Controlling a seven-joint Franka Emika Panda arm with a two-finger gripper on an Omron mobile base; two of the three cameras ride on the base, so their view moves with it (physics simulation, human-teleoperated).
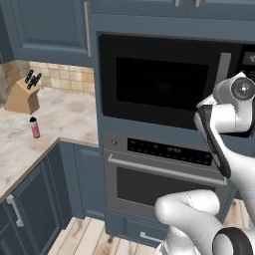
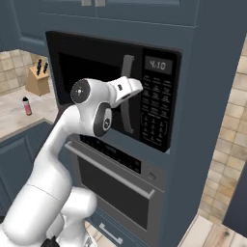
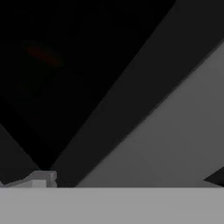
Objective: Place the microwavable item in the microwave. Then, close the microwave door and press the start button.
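Right now the microwave door (image 2: 96, 84) is shut flat against the microwave (image 1: 169, 79), its dark glass window facing out and its vertical grey handle strip (image 2: 127, 94) standing just left of the keypad panel (image 2: 155, 108). Above the keypad, a small display (image 2: 157, 64) shows pale digits. The arm reaches up from below the microwave, and its hand is pressed close to the door at the handle strip, with the gripper (image 2: 135, 88) at the handle's upper half. From the hand camera, the black door glass and the slanting grey handle strip (image 3: 175, 131) sit very close to the lens, and one pale fingertip (image 3: 41, 178) peeks up at the lower left. The fingers are spread wide, with the handle strip between them. I cannot tell whether they touch the strip.

Through the dark window the green cup cannot be made out.

Directly below the microwave is the oven (image 1: 164, 174) with its long silver bar handle (image 1: 164, 168). Left of the microwave, a pale counter (image 1: 55, 124) carries a wooden knife block (image 1: 23, 94) near the tiled wall and a small pink bottle (image 1: 35, 127) in front of it.
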